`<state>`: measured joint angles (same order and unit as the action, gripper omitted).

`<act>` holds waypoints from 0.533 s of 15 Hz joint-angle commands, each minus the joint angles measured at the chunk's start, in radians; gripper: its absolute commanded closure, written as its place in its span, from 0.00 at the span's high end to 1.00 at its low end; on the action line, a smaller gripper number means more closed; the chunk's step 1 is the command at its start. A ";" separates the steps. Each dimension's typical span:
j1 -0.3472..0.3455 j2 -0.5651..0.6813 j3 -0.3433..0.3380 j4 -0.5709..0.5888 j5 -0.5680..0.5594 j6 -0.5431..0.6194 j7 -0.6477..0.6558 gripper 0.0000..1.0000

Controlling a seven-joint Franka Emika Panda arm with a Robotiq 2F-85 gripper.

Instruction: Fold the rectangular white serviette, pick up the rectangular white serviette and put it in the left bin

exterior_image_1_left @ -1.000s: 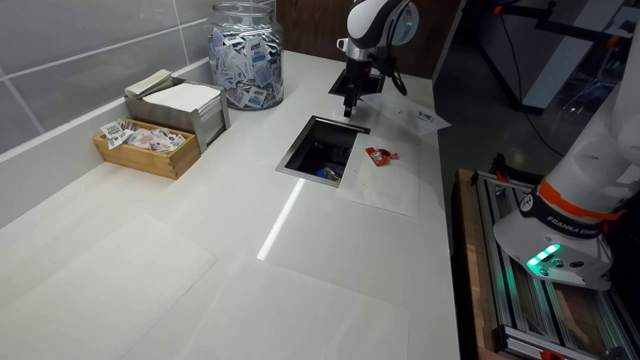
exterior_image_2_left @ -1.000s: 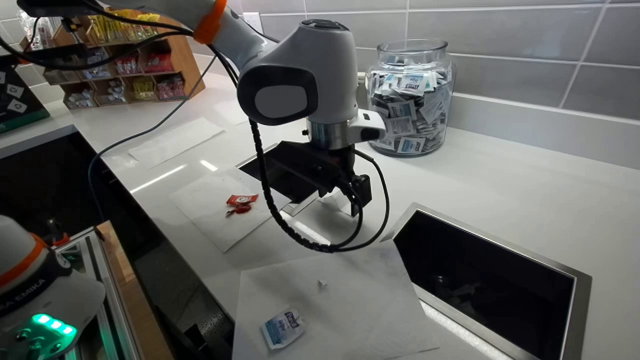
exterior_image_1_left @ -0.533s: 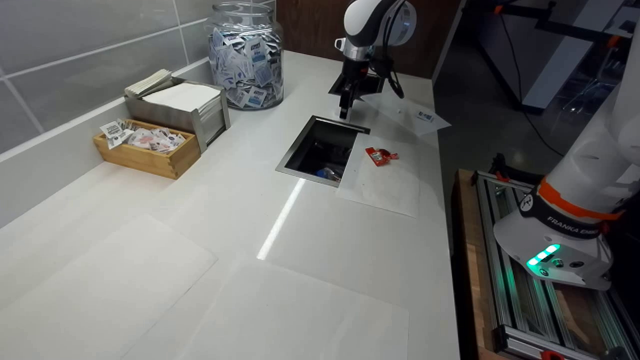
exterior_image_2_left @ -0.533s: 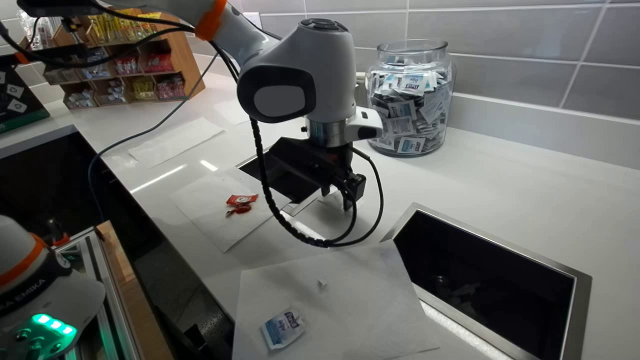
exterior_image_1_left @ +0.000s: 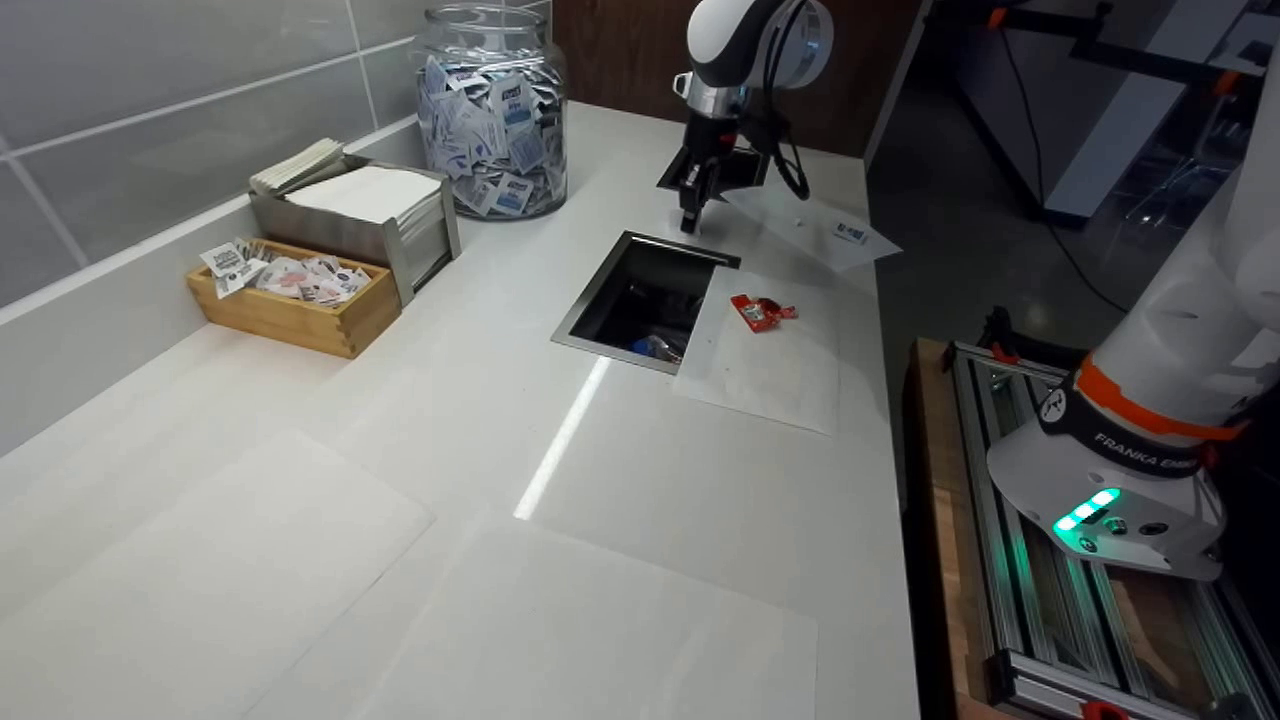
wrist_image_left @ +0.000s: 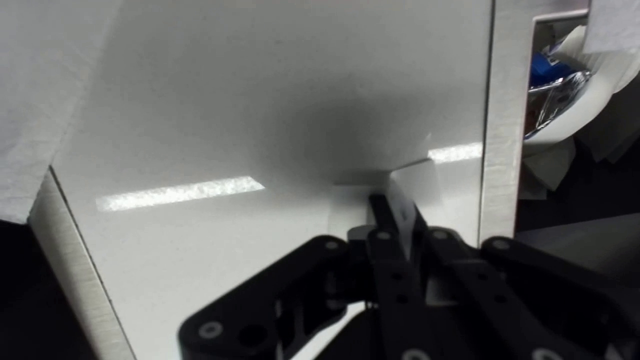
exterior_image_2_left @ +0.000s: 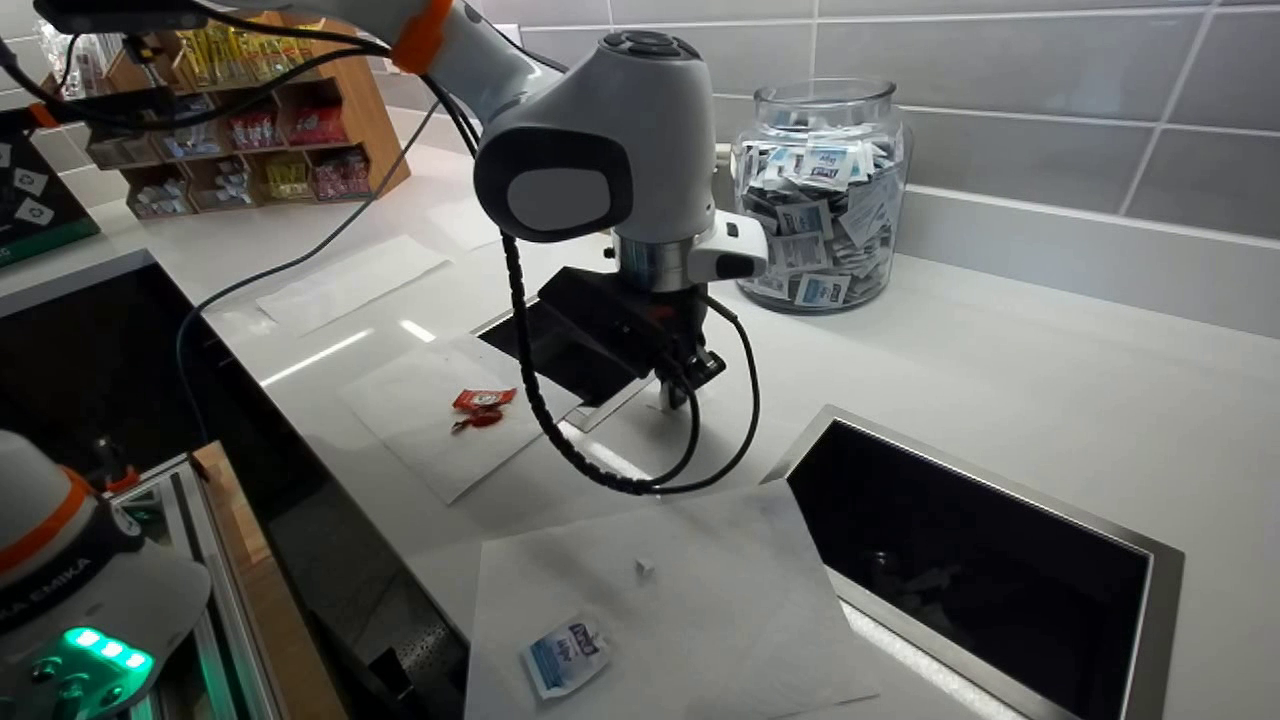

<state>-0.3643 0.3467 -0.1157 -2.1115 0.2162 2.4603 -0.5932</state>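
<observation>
Serviette [wrist_image_left: 404,201] sits pinched between my near-closed jaws, its likely bin [wrist_image_left: 502,150] just beside them, rightward in wrist view.

The arm [exterior_image_2_left: 665,150] is white with orange bands [exterior_image_2_left: 423,38], black cables [exterior_image_2_left: 638,487] and green lights [exterior_image_1_left: 1087,510]. The black gripper [wrist_image_left: 400,212] has round screws [wrist_image_left: 210,330].

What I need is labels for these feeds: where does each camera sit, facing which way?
An exterior view: above the counter, facing down its length; gripper far off, arm's base at picture right.
An exterior view: above the counter, facing past the near arm to a wooden rack; base at lower left.
Wrist view: on the wrist, facing down along the gripper's fingers to the white serviette between them.
Both exterior views share the glass jar and red wrapper, from roughly opposite ends.
</observation>
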 commanded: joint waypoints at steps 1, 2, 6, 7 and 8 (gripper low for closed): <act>0.002 -0.012 -0.011 -0.010 -0.004 -0.024 0.081 0.00; 0.002 -0.015 -0.012 -0.012 -0.003 -0.029 0.101 0.00; 0.001 -0.046 -0.019 -0.033 0.001 -0.039 0.166 0.34; 0.000 -0.059 -0.020 -0.039 0.006 -0.040 0.175 0.41; 0.002 -0.072 -0.022 -0.047 0.008 -0.037 0.187 0.50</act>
<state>-0.3641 0.3316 -0.1288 -2.1199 0.2158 2.4505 -0.4476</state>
